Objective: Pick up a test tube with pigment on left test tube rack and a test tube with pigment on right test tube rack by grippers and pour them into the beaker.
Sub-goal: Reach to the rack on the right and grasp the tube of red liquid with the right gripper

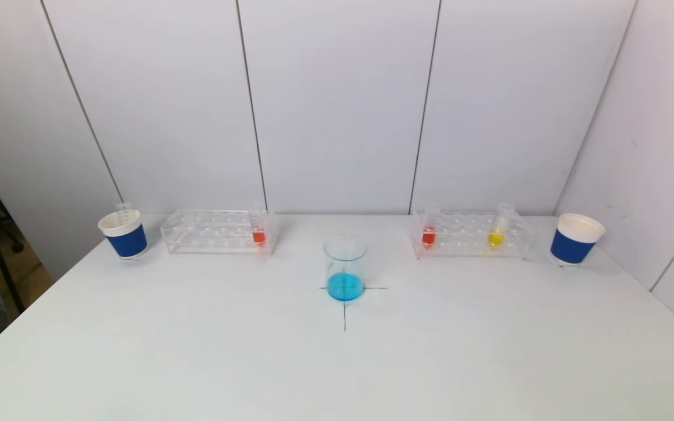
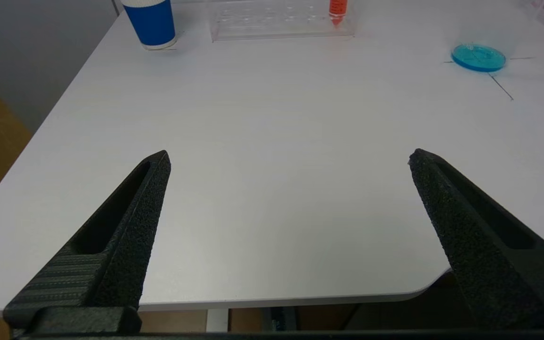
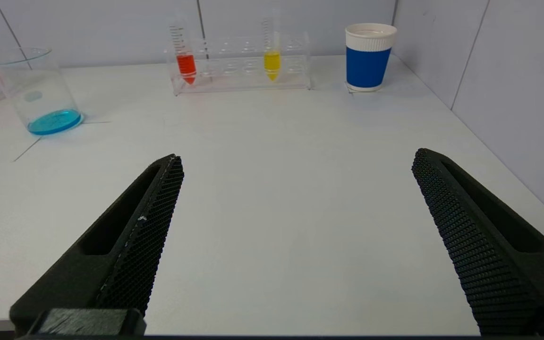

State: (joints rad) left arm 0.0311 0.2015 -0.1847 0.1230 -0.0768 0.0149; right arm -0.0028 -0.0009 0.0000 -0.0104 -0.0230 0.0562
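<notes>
The clear left test tube rack (image 1: 217, 232) holds one test tube with red pigment (image 1: 258, 227) at its inner end. The right test tube rack (image 1: 470, 235) holds a red-pigment tube (image 1: 429, 228) and a yellow-pigment tube (image 1: 499, 228). Between the racks stands the glass beaker (image 1: 345, 268) with blue liquid, on a drawn cross. My left gripper (image 2: 289, 157) is open over the near left table edge, far from its rack (image 2: 279, 19). My right gripper (image 3: 296, 158) is open above the near right table, well short of its rack (image 3: 241, 63). Neither arm shows in the head view.
A blue and white paper cup (image 1: 123, 234) with an empty tube in it stands left of the left rack. A second blue cup (image 1: 576, 238) stands right of the right rack. White wall panels close the back and right side. The table (image 1: 337, 362) has a rounded near corner (image 2: 423, 290).
</notes>
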